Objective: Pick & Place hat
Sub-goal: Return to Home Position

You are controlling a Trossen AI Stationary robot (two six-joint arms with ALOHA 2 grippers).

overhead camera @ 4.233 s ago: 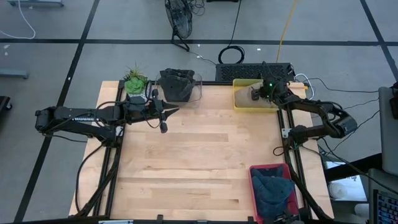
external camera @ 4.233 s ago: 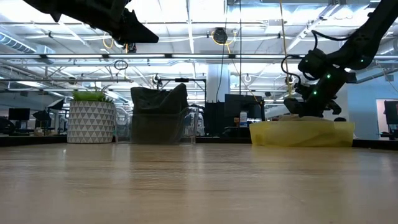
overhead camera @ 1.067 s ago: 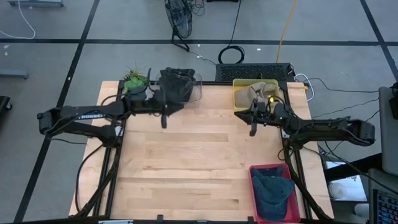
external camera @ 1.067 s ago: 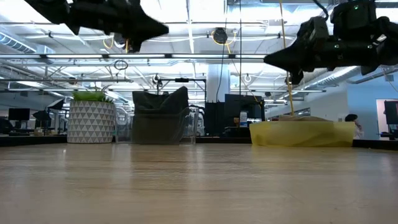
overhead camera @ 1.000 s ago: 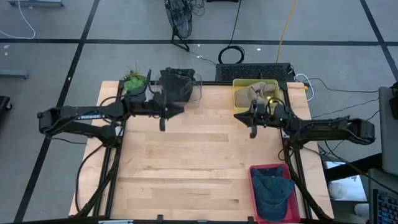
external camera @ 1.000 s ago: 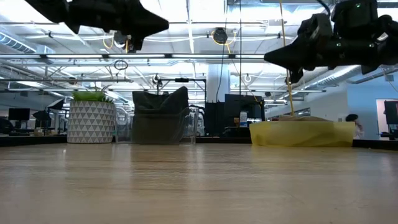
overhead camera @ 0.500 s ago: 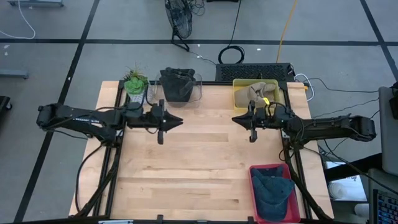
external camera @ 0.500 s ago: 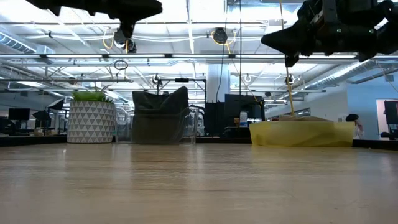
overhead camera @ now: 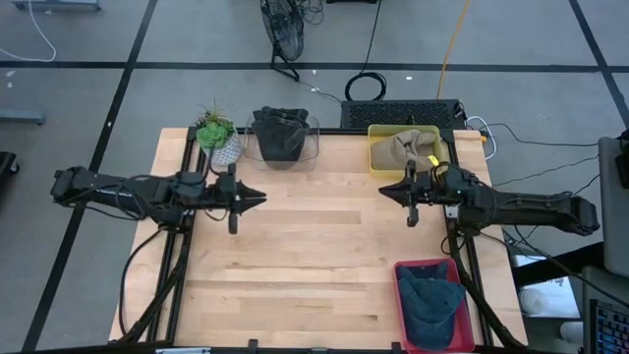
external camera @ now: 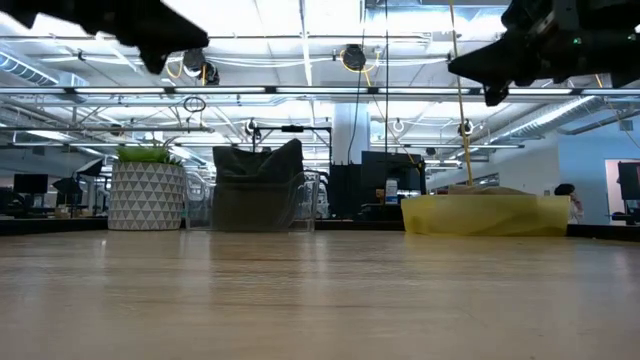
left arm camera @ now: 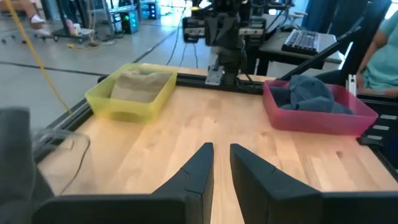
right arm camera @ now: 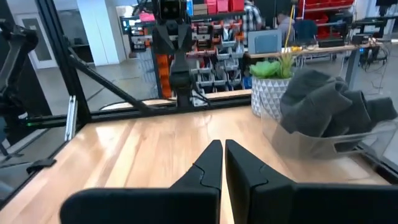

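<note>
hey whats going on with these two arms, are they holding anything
Neither arm holds anything. The left gripper and the right gripper both hover empty above the bare middle of the table, pointing at each other. The right one's fingers are shut; the left one's stand slightly apart. The hats all sit in containers: a dark one in the clear bin, a tan one in the yellow bin, and a blue one in the red bin.

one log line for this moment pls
left gripper: slightly open, empty, above table | right gripper: shut, empty, near yellow bin | hats: in bins
</note>
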